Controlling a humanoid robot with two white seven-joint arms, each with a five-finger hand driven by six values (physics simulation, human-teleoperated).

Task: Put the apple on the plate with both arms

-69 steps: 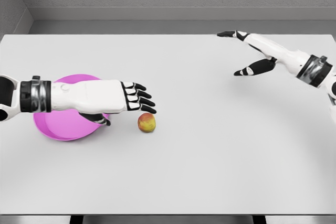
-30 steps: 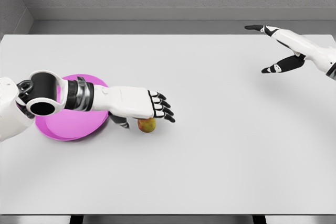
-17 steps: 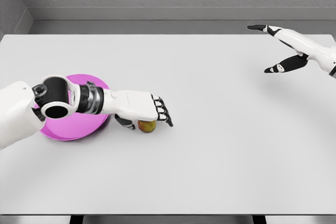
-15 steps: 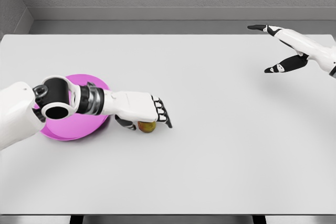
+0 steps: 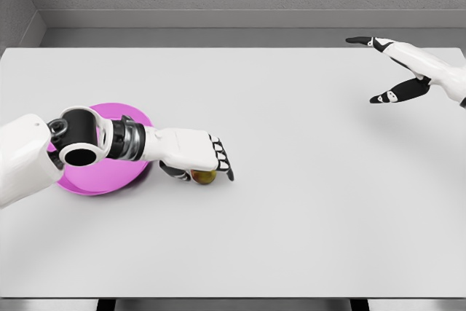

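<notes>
The left robot hand is covering most of the apple, so any grip is hiding from view. The left arm is masking part of the pink plate. The right forearm is running off the frame's right edge.

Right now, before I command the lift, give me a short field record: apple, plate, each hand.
apple: on the table, just right of the plate, mostly covered by the left hand
plate: pink, at the table's left, nothing seen on it, partly hidden by the left forearm
left hand: over the apple, fingers curling down around it; firm grasp not confirmed
right hand: far right, raised, fingers spread, holding nothing
</notes>
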